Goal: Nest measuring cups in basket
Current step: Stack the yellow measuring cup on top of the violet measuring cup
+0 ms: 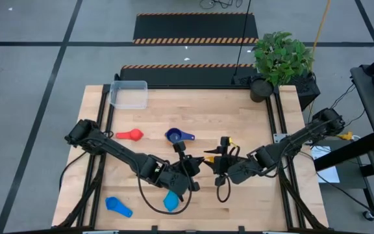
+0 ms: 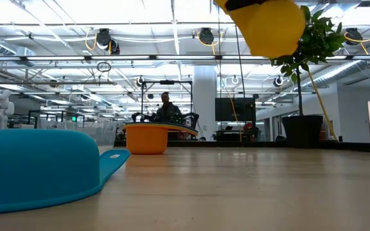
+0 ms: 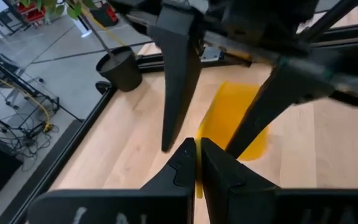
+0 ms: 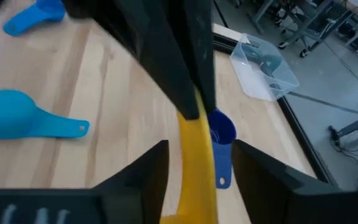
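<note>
The yellow measuring cup hangs above the table's middle, between my two grippers, and shows high up in the low view. My left gripper is shut on it. My right gripper faces the left one, open, with one finger on either side of the cup; I see no touch. The orange cup, red cup, navy cup and two light blue cups lie on the table. The clear basket stands at the far left. My left gripper pinches a thin edge of the yellow cup, the end of its handle, between its two shut fingers. The fingers slant slightly downward and reach toward the table's right. The cup sticks out beyond the fingertips, lifted clear of the table.
A black plant pot with a leafy plant stands at the far right corner. The near light blue cup fills the low view's left. A person stands in the room far behind the table.
</note>
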Controlling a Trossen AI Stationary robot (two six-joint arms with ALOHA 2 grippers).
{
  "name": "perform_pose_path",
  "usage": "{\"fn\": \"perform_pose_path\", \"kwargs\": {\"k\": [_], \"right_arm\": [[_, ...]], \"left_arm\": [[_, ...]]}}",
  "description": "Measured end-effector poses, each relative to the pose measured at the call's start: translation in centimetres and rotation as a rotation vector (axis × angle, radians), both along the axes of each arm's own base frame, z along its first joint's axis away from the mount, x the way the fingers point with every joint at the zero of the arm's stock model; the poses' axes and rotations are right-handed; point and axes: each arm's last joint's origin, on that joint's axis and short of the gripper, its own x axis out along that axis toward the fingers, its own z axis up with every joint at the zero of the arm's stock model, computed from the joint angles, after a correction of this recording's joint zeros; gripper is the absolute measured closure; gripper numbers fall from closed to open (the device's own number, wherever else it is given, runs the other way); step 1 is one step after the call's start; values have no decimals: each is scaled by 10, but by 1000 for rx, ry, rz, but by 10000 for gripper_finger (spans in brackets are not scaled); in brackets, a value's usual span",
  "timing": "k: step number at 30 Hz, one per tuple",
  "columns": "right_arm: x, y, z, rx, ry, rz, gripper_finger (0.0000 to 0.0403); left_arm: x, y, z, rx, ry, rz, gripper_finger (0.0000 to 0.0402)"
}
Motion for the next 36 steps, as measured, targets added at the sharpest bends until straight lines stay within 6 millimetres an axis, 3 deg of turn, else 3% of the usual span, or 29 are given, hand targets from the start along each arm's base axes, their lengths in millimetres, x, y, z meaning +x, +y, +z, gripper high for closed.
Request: {"fn": "perform_pose_path", "kwargs": {"k": [6,14,24,30,36], "right_arm": [[2,1,-4,-22,24,14,306],[0,2,-4,-27,54,72,396],[-15,0,13,-6,29,91,400],[-40,2,35,53,-30,125,401],[-62,11,52,81,-94,205,401]], "left_arm": [[-1,-1,-1,7,11,-8,395],[1,-2,1,-26,-9,-26,349],[0,-21,17,120,-77,-150,276],[-24,-34,42,142,-159,-75,230],[-51,-49,66,83,-231,-102,222]]}}
